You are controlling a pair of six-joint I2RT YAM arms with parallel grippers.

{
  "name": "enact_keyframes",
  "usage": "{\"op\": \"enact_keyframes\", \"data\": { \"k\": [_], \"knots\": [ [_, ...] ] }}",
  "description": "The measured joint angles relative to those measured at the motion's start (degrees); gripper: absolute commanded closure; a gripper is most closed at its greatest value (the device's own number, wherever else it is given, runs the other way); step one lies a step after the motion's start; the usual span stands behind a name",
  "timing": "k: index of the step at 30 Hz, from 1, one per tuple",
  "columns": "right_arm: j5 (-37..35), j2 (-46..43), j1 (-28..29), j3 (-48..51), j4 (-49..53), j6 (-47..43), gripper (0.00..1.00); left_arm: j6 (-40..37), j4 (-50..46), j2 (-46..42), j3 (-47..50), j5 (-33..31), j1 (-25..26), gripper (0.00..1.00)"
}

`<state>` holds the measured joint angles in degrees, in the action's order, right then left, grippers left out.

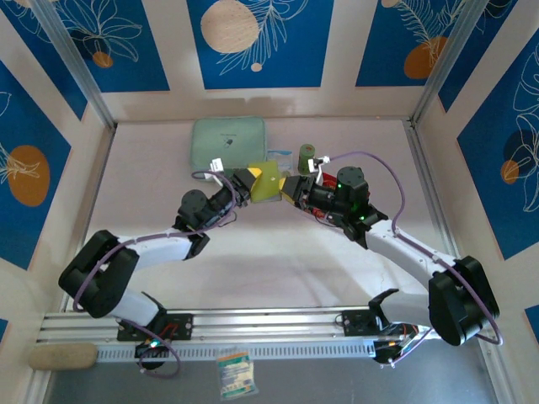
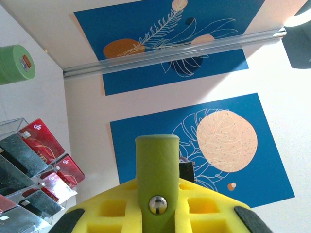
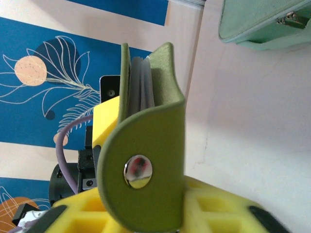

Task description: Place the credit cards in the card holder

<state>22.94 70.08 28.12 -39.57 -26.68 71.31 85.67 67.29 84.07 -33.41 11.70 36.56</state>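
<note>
Left gripper (image 1: 246, 182) pinched on the card holder (image 1: 265, 181) by its snap tab, right gripper (image 1: 291, 187) clamped on the other flap, held up between them, probably to pass it from the left to the right. Red and black credit cards (image 2: 41, 143) sit in the clear acrylic rack (image 2: 10, 127) nearby.

A mint pouch (image 1: 227, 143) lies flat at the far side of the table (image 1: 253, 269), a green roll (image 1: 306, 155) near its right end. A clear rack (image 2: 12, 122) stands near the roll. Blue leaf-print panels (image 1: 253, 42) line the walls, and a small packet (image 1: 235, 374) lies at the near edge.
</note>
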Motion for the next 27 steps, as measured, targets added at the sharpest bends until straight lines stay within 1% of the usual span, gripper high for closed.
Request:
{"op": "enact_keyframes", "data": {
  "k": [5,8,9,10,11,13,15,16,19,22,25,27],
  "knots": [
    [0.2,0.0,-0.4,0.5,-1.2,1.0,1.0,0.1,0.9,0.7,-0.1,-0.5,0.1,1.0],
    [0.3,0.0,-0.6,0.9,-1.4,1.2,1.0,0.2,1.1,1.2,-0.2,-0.4,0.1,1.0],
    [0.2,0.0,-0.7,1.0,-1.5,1.2,1.0,0.2,1.1,1.4,-0.2,-0.4,0.1,0.92],
    [0.2,0.0,-0.8,1.2,-1.5,1.2,1.0,0.2,1.1,1.6,-0.2,-0.3,0.1,0.76],
    [0.2,0.0,-0.8,1.5,-1.7,1.2,1.0,0.2,1.1,1.7,-0.2,-0.2,0.1,0.62],
    [0.5,0.0,-0.8,2.4,-1.9,1.2,1.0,-0.3,1.1,1.8,-0.2,0.2,0.2,0.38],
    [0.7,0.0,-0.7,3.6,-2.1,1.1,1.0,-0.9,1.0,1.7,0.3,0.6,0.4,0.11],
    [0.7,0.0,-0.7,4.3,-2.1,1.1,1.0,-1.5,0.8,1.4,1.0,0.9,0.4,0.0],
    [0.7,0.0,-0.7,6.9,-2.2,0.8,1.0,-3.8,-2.2,-1.1,4.2,1.9,-0.5,0.0],
    [0.3,0.0,-0.3,10.1,-2.7,0.5,1.0,-8.0,-9.0,-5.5,6.7,3.5,-2.0,0.0],
    [-0.8,-0.1,0.7,14.0,-3.0,-0.1,1.0,-14.3,-20.9,-10.6,6.5,4.2,-3.5,0.0],
    [-2.1,-0.2,1.5,16.4,-2.9,-0.7,1.0,-19.7,-32.2,-13.4,4.3,4.2,-3.8,0.0]
  ]
}}
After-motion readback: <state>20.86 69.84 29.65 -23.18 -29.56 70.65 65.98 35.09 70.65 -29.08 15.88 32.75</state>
